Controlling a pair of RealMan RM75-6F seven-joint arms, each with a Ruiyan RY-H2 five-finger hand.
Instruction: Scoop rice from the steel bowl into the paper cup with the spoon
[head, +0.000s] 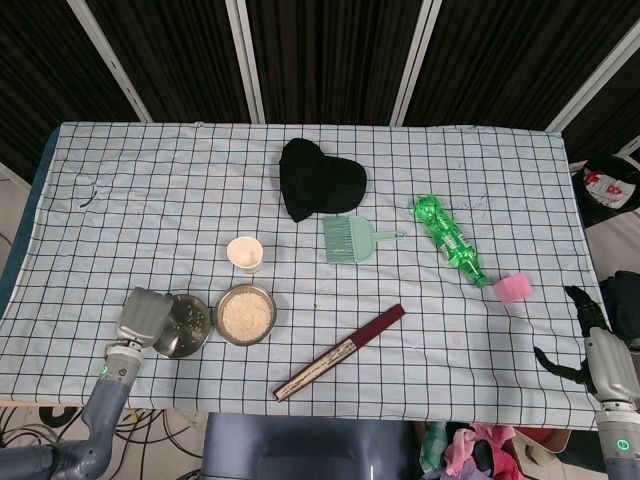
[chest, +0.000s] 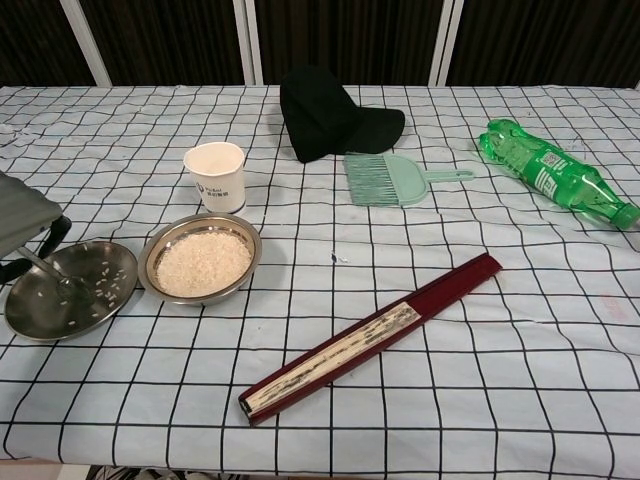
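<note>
From the head view, a checked-cloth table (head: 480, 330) holds a steel bowl (head: 246, 315) full of rice, just below a paper cup (head: 245, 254); an emptier steel dish (head: 188, 324) sits touching the bowl's left side. The left hand (head: 142, 317) hangs over that dish's left edge, while the right hand (head: 585, 345) rests off the table's right edge with fingers spread, holding nothing. From the chest view, the left hand (chest: 22, 225) grips a spoon (chest: 52, 276) whose tip rests in the dish (chest: 30, 322) among stray grains — not in the rice bowl (chest: 204, 264). The spoon is being put down in the dish; next the left hand must let go of it, leaving it there.
</note>
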